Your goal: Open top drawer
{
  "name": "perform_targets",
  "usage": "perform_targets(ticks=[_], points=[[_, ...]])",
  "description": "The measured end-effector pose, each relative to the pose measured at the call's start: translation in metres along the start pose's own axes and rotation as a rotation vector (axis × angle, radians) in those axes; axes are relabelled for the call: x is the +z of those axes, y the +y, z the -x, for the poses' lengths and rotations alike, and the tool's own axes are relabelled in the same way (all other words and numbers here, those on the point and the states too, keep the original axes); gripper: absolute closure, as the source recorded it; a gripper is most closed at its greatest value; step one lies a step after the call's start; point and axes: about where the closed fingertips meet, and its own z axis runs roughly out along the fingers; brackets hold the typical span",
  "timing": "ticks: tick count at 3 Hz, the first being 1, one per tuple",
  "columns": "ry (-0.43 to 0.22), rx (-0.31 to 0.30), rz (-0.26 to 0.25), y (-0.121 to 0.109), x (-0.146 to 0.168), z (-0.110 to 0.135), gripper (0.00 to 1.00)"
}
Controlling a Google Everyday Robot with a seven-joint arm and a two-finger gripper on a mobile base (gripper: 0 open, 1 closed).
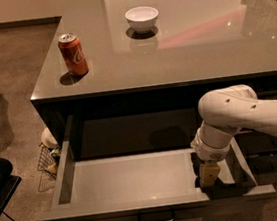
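Brown carpet [5, 53], glossy grey countertop [197, 57], dim light.

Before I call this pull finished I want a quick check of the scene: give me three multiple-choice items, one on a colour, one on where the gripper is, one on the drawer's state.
1. The can on the countertop is: A red; B blue; C green.
2. The gripper is: A on the countertop; B inside the top drawer, near its front corner on the picture's right; C out of view.
3. The top drawer is: A shut flush; B pulled out, pale interior showing; C taken out altogether.
Key: 1 A, its body is red. 2 B, the arm reaches down into the drawer. 3 B, its front stands clear of the countertop edge.
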Motion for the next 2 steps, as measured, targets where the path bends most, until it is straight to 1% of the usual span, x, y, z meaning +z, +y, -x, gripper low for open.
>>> perform_targets(ticks=[1, 2], points=[[0.0, 0.0, 0.001, 0.0004, 0.0003, 0.0, 0.0], [0.0, 0.0, 0.001, 0.0004, 0.0003, 0.0, 0.0]])
